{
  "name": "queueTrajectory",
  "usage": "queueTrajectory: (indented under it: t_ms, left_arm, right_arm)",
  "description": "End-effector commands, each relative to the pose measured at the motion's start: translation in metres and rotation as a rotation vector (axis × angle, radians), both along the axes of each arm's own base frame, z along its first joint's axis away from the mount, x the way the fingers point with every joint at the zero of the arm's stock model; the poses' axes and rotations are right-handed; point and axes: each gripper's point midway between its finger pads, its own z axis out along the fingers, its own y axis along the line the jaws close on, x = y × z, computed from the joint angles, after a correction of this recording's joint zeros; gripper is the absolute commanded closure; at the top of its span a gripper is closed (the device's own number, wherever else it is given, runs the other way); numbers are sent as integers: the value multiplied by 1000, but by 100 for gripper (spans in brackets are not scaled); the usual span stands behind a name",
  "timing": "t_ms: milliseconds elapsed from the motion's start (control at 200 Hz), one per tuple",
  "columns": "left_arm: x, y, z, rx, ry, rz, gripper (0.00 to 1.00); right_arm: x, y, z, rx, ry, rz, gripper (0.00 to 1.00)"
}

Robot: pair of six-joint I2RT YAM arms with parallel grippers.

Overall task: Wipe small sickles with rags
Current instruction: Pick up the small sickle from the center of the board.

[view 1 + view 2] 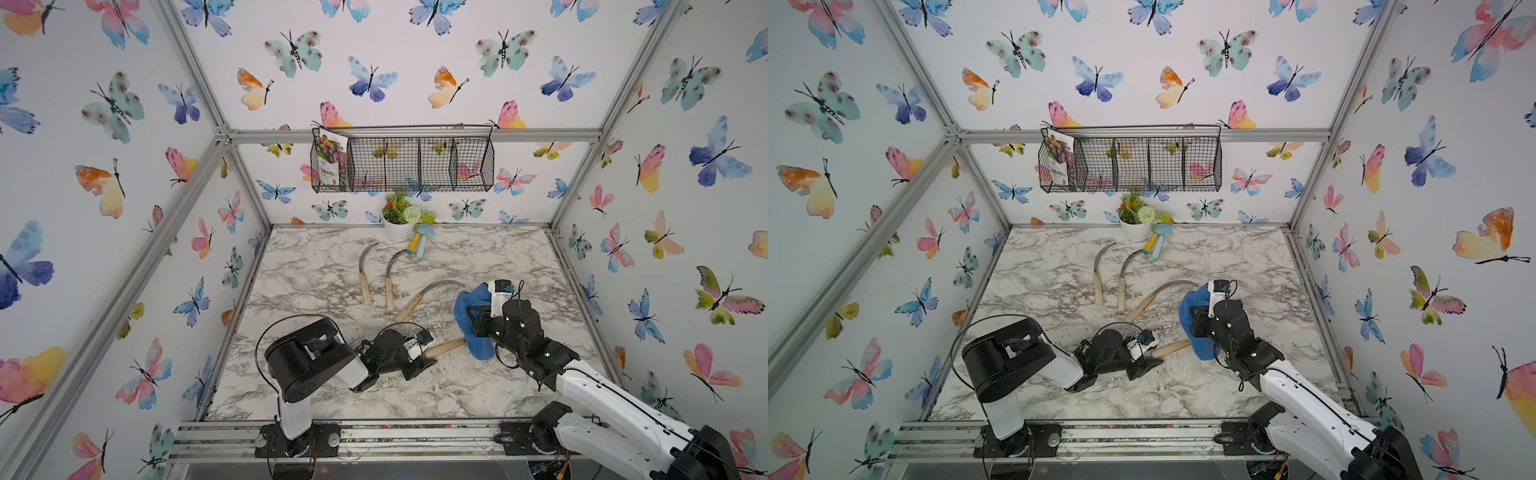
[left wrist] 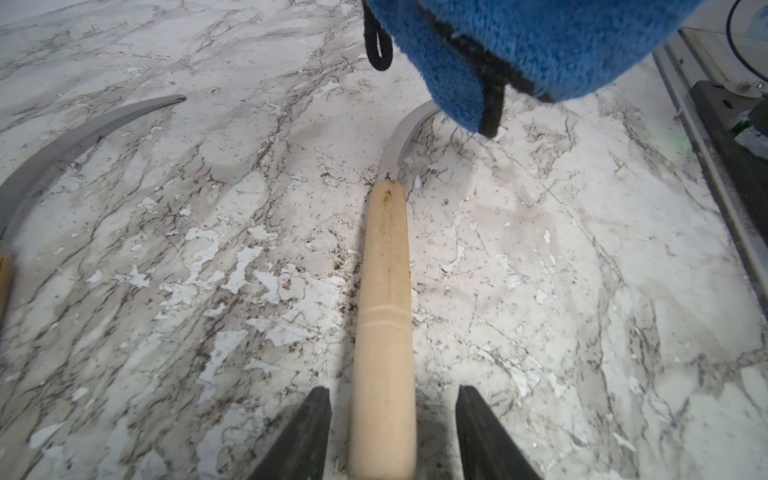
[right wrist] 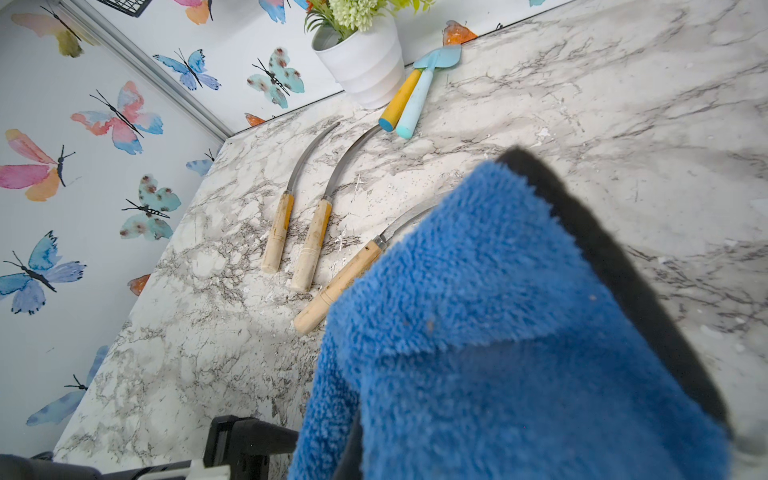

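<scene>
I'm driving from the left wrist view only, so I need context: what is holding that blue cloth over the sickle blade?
Observer: The right end effector, shut on the blue terry cloth.
Operator: How many sickles are there in total?
Observer: Four: the near sickle at the left end effector, a diagonal sickle beside it, and two rear sickles side by side near the white flower pot.
Operator: Anything else back there?
Observer: Two small toy garden tools beside the pot.

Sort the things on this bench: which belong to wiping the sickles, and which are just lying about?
Belongs: four small sickles, blue rag.
Lying about: white flower pot, yellow and light-blue toy tools, wire basket, seed packet.
</scene>
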Motion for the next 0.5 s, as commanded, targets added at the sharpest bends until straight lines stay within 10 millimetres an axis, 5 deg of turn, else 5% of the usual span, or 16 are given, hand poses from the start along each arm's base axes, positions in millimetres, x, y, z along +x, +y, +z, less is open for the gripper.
queueTrajectory:
  t_ms: [0,290,405,496]
  left_arm:
    - [-8,-1,2,-25,9,-31,49]
    - [-2,-5,-8,-8,26,-14,69]
    - [2,-7,-5,-10,18,-4,95]
    - [5,-6,0,-5,1,9,100]
  right_arm:
    - [-1,-1,-3,3,5,-7,98]
    - [-3,-2,-4,3,6,-9,98]
    - [-4,-4,-5,-2,8,-11,98]
    - [-3,-6,-5,-9,8,-24,98]
